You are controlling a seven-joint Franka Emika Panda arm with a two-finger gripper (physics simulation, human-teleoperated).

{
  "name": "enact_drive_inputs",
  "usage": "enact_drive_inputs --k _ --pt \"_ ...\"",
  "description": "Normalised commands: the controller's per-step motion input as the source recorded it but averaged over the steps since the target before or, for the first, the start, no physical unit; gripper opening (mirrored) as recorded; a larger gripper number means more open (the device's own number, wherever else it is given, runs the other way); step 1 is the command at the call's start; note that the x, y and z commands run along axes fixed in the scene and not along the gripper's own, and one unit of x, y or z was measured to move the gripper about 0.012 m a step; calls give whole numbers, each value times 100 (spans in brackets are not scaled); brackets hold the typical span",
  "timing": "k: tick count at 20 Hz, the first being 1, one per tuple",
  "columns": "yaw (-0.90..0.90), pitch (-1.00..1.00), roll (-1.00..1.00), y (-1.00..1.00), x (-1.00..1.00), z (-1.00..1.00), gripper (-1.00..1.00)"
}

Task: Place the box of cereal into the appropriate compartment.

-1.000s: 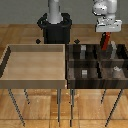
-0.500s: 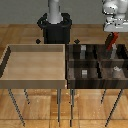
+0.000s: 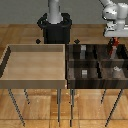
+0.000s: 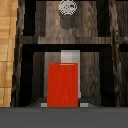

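The box of cereal (image 3: 113, 51) is a slim red box hanging under my gripper (image 3: 114, 44), which is shut on it. It hangs over the back cell of the dark-brown four-cell bin (image 3: 70, 65) on the exterior view's right. In the wrist view the red box (image 4: 64, 84) fills the middle of that compartment (image 4: 105, 70). A pale-grey block (image 4: 70, 55) shows just past the box's far end in the same cell. I cannot tell whether the box touches the cell floor.
A big light-tan undivided tray (image 3: 35, 62) stands at the exterior view's left. A small grey cube (image 3: 85, 73) sits in the front-left cell. A round grey object (image 3: 116, 70) (image 4: 67, 7) sits in the front-right cell. The robot's dark base (image 3: 55, 27) is behind the bins.
My gripper has moved toward the exterior view's right with the red box in it, from near the bin's centre divider to over the back-right cell.
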Motion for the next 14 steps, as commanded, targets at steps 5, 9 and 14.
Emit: enact_drive_inputs --k 5,9,14 --pt "0 0 0 0 0 -20 -100" --pt "0 0 0 0 0 0 -100" --pt "0 0 0 0 0 0 -100"
